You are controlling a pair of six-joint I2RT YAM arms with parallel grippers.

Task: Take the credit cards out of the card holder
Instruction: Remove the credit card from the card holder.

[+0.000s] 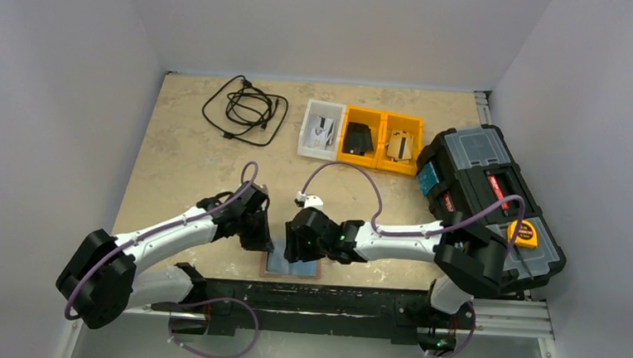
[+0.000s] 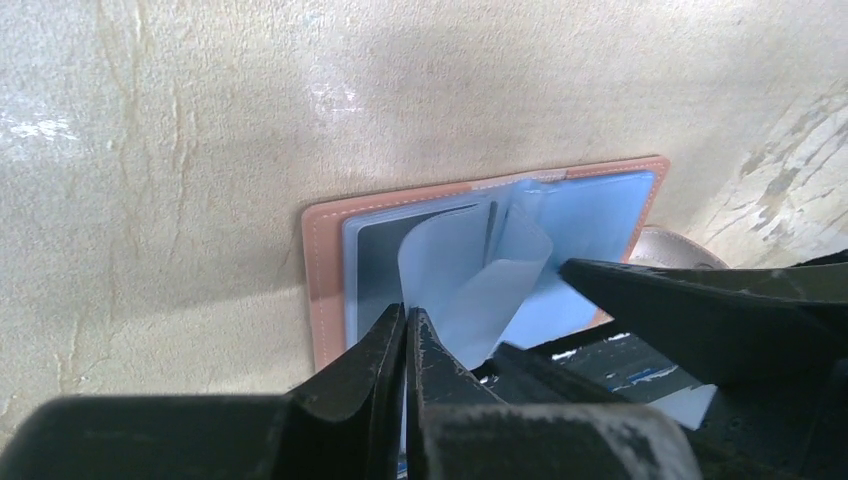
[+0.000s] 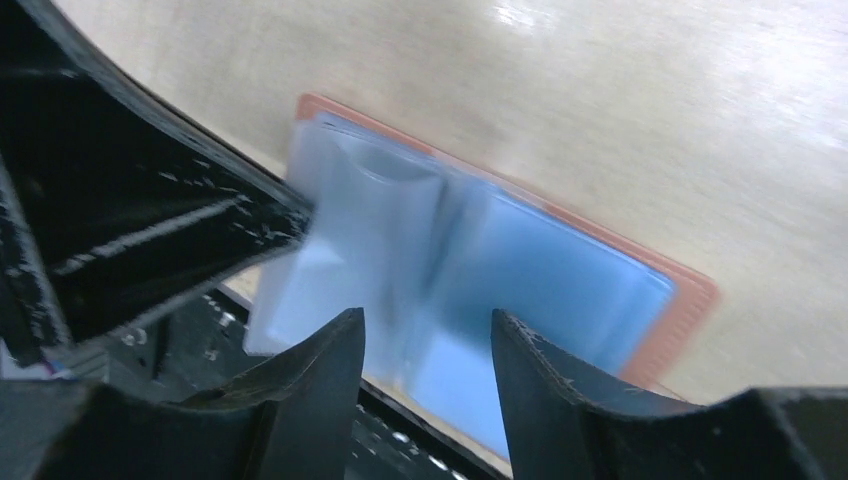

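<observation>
Beige table (image 1: 181,162) carries the card holder (image 2: 322,290), open at the near edge. Right gripper (image 3: 425,322) hovers above it, jaws parted, empty. Left gripper (image 2: 405,335) has jaws closed, possibly pinching a clear sleeve (image 2: 450,265). I read both credit cards (image 2: 600,210) as still pocketed; extraction remains.

Coiled black cable (image 1: 245,108) far left, white bin (image 1: 321,129) beside two yellow bins (image 1: 380,140) far, black toolbox (image 1: 478,189) right

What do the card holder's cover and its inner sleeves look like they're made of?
The card holder cover looks like matte reddish-brown leather or imitation leather: a stitched seam runs along its edge. The inner sleeves seem thin translucent plastic film; one curls and bends.
</observation>
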